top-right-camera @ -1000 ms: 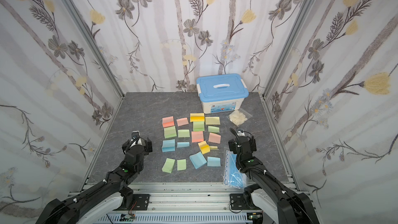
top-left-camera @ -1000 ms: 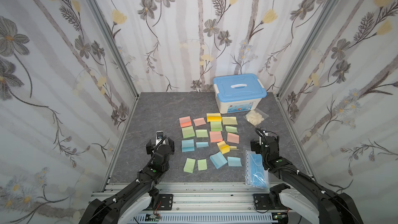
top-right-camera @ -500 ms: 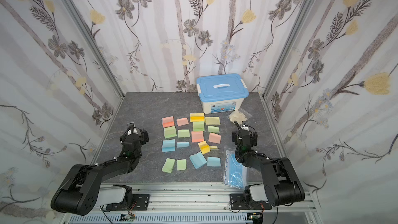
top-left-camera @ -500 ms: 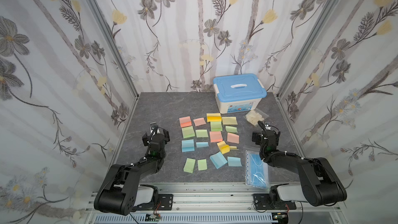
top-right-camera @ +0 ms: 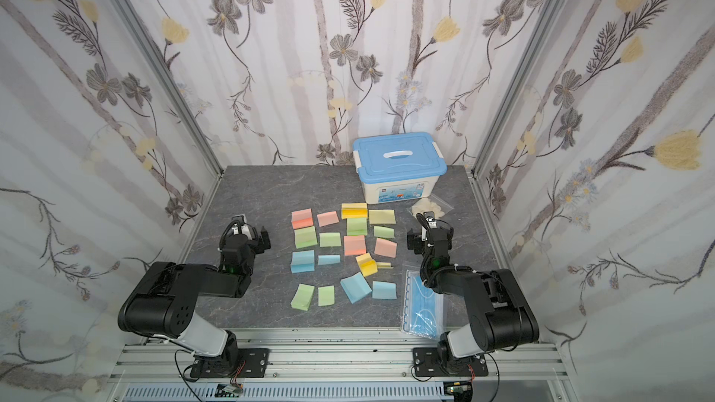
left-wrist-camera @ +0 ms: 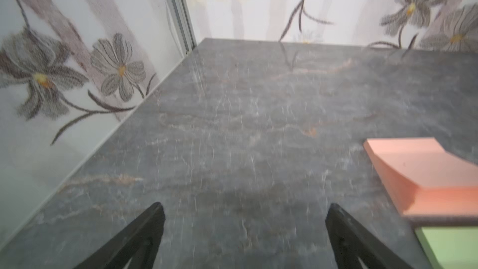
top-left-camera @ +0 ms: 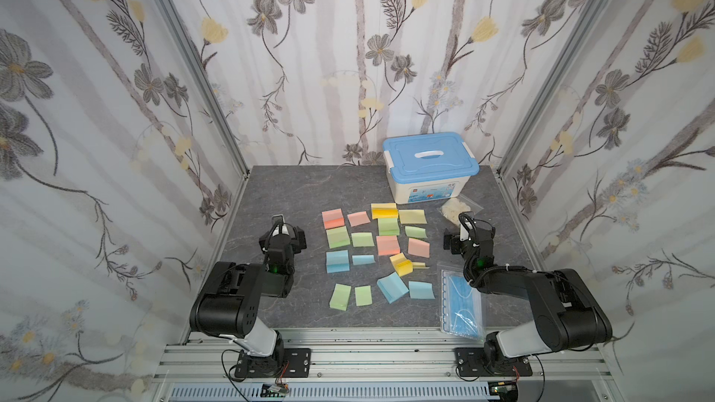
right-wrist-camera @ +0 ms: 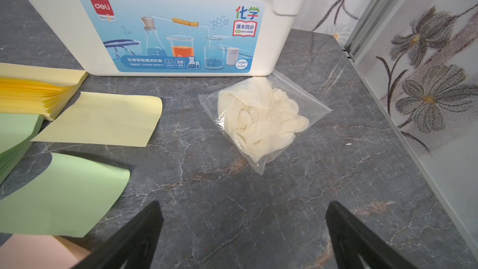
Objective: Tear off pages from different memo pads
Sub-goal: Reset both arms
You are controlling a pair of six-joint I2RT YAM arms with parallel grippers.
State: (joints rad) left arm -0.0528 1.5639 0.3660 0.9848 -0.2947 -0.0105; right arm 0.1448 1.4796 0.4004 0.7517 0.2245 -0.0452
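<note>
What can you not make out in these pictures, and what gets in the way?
- Box contents: under the shut lid, both top views.
- Green pad: cut off by the edge, blurred, left wrist view.
- Yellow scrap: too small, top view.
- Pink paper: cut off by the edge, right wrist view.

Both my arms are folded low, elbows back by the bases, forearms reaching forward. My left arm [top-left-camera: 236, 295] is bent tight, and the left gripper [top-left-camera: 284, 233] points toward the back with its jaws spread wide and nothing between them. My right arm [top-left-camera: 541, 295] mirrors it. The right gripper [top-left-camera: 469, 233] is also level, facing back, jaws wide apart and empty.
</note>
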